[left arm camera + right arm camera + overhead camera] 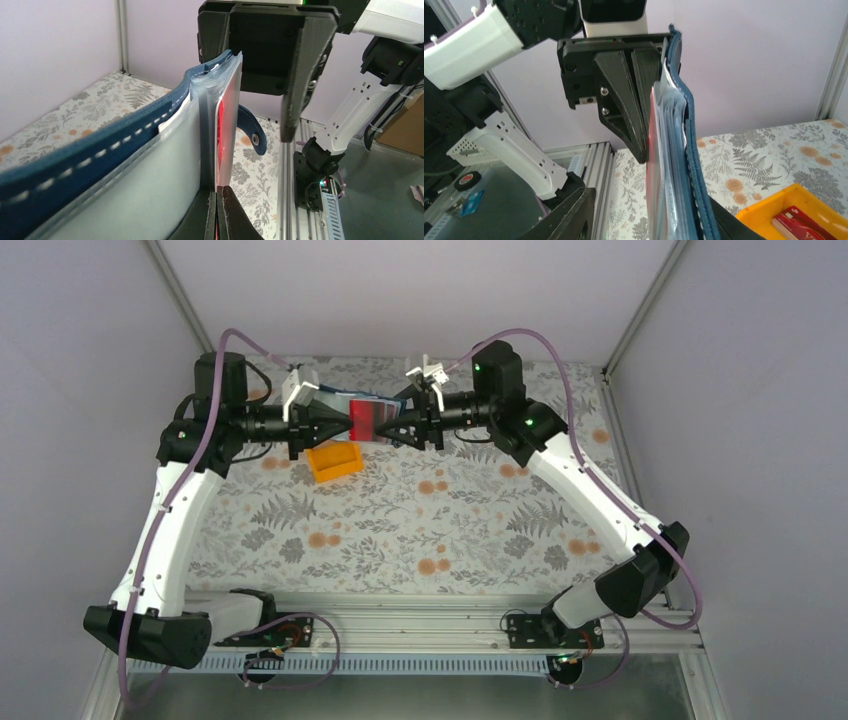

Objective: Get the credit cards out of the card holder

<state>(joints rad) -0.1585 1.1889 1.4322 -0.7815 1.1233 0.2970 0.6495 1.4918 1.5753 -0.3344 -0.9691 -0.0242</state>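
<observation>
The blue card holder hangs open in the air between both grippers, above the table's far side. In the left wrist view its stitched blue cover and clear pockets stand on edge, with a red credit card at the outer pocket. My left gripper is shut on that card's pocket. My right gripper is open: the card holder lies against one finger, and the other finger stands well apart. From above, the red card shows between the gripper tips.
An orange tray sits on the floral table just in front of the grippers, and it holds a red card. The card holder's dark snap tab hangs free. Metal frame posts and grey walls close in the back.
</observation>
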